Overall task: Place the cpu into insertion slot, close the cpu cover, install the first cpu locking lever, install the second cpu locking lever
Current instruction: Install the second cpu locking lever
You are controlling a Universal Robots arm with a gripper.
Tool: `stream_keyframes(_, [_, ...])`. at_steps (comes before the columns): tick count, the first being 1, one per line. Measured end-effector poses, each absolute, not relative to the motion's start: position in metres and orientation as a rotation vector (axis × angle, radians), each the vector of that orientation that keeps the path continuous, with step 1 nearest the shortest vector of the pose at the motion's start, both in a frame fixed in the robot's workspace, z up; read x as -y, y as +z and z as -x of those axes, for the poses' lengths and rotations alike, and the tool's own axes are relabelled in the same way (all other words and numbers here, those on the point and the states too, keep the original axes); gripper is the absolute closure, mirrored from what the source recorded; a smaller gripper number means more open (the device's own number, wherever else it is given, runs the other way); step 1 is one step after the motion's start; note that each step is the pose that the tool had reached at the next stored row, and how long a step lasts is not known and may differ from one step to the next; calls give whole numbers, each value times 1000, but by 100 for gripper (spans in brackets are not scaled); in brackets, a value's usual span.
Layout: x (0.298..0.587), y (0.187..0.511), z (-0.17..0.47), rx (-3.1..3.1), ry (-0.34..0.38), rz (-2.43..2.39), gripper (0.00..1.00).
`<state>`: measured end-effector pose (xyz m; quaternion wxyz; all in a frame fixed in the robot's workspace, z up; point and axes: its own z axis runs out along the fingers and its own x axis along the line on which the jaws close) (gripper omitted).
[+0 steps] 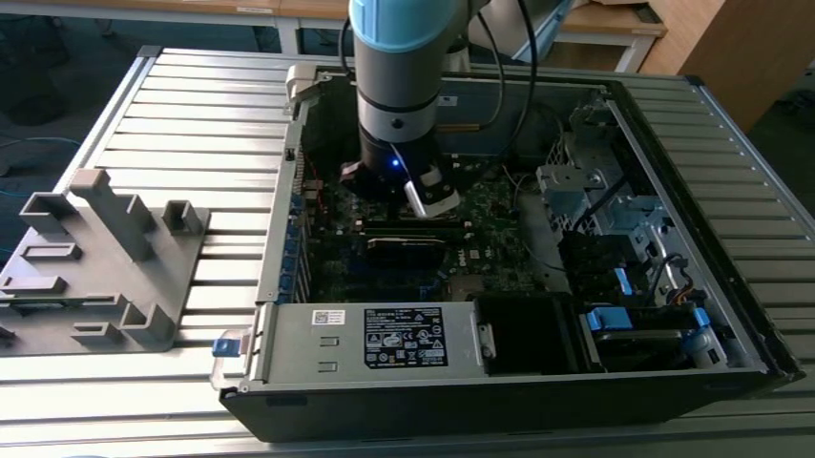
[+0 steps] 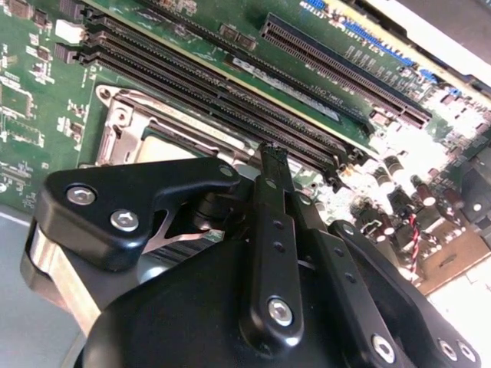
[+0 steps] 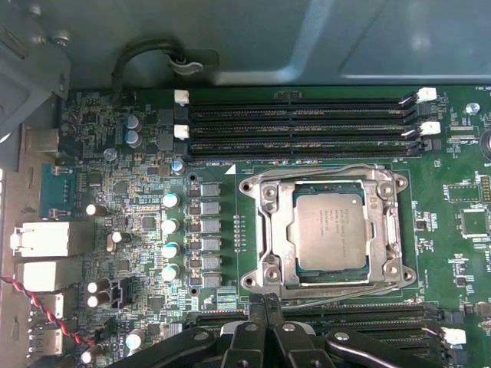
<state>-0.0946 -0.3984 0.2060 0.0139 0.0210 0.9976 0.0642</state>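
In the exterior view, a grey plastic fixture (image 1: 95,262) stood on the slatted metal table (image 1: 191,105) at the exterior view's left, well apart from the open computer case (image 1: 510,382). The arm (image 1: 397,86) reached down into the case over the motherboard (image 1: 491,258), near the case's left wall, and its body hid the socket area from this camera. At the exterior view's right, drive bays and cables crowded the case, so little free room showed there. In the first wrist view, the cpu (image 3: 330,228) lay flat in the insertion slot (image 3: 285,230), and the cpu cover (image 3: 331,188) lay closed down around it, its silver frame bordering the chip on all sides. Thin wire levers ran along the frame's edges, but whether they were hooked was hard to tell. 4 long memory slots (image 3: 299,123) lay just beside the socket on one side, and more black slots on the other, partly hidden by the gripper (image 3: 265,307). Its fingers (image 2: 272,165) were pressed together with nothing between them, hanging just beside the socket's edge; in the second wrist view its black body covered much of the socket.
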Motion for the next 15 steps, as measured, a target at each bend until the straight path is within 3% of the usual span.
stream_keyframes(15, [398,204,96,-3106,208,-65,89])
